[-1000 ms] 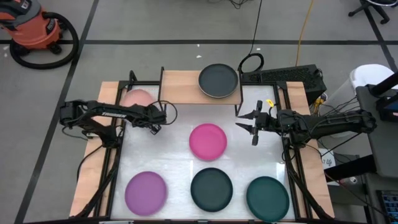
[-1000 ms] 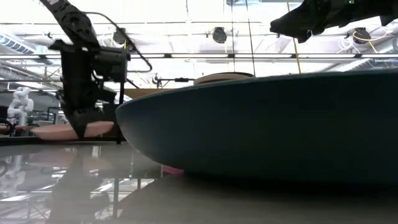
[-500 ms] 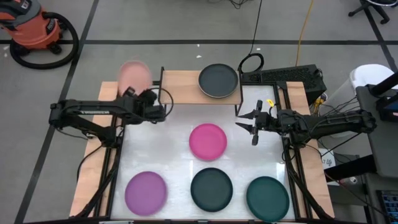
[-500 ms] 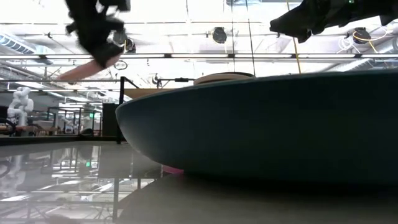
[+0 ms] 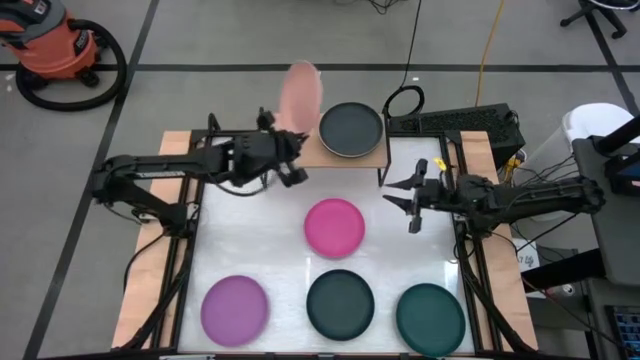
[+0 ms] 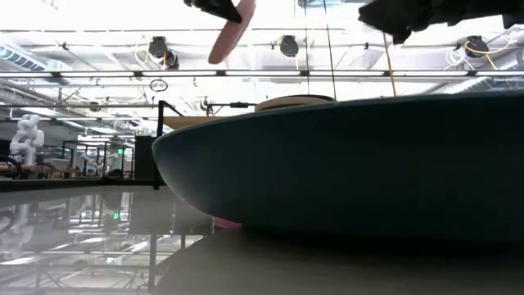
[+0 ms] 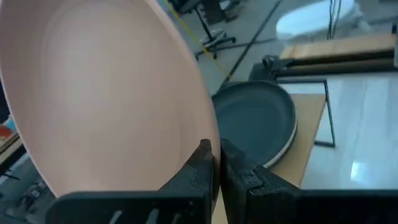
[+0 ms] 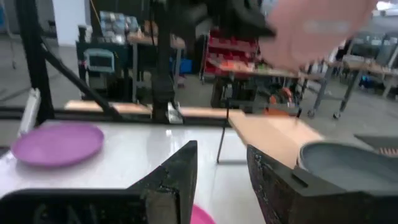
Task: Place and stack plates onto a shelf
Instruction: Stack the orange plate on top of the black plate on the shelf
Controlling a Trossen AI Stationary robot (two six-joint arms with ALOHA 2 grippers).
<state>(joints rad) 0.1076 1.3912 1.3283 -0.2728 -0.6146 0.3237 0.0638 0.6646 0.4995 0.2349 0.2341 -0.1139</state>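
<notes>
Your left gripper (image 5: pixel 290 160) pinches the rim of the salmon plate (image 5: pixel 299 96), held tilted in the air over the shelf (image 5: pixel 290 140), just beside the black plate (image 5: pixel 351 129) lying there. Your right gripper (image 5: pixel 400 196) hovers empty, fingers parted, near the magenta plate (image 5: pixel 334 227).

The salmon plate (image 7: pixel 106 93) looks matt and smooth, like the charcoal plate (image 7: pixel 255 121) on the shelf (image 5: pixel 290 135), whose top is pale bare wood on thin black metal legs. The white surface (image 5: pixel 260 250) is glossy (the low view mirrors the room in it). The left gripper (image 7: pixel 214 163) seems dull black plastic.
</notes>
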